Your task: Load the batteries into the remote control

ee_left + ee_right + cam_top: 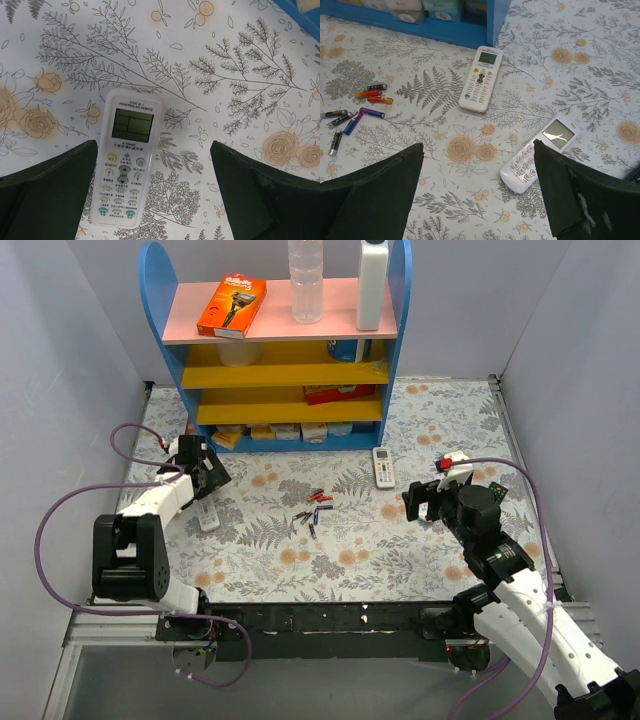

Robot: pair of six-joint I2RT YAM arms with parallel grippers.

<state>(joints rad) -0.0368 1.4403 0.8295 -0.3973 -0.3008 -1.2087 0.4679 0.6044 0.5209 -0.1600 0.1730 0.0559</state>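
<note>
Batteries [370, 112]: loose cluster on the floral tablecloth [600, 90], ahead of my right gripper [477, 145], out past its left-hand finger.
Remote control [125, 160]: face up, screen forward, between my left gripper's [152, 143] fingers, nearer the left-hand one.
Both sets of jaws stand wide, holding nothing.
Shorter white remote [480, 80] lies ahead of the right jaws. Second white remote [537, 160] is just beside their right-hand finger.

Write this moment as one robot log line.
left fingers: open over universal remote | right fingers: open, empty | batteries: loose on table
</note>
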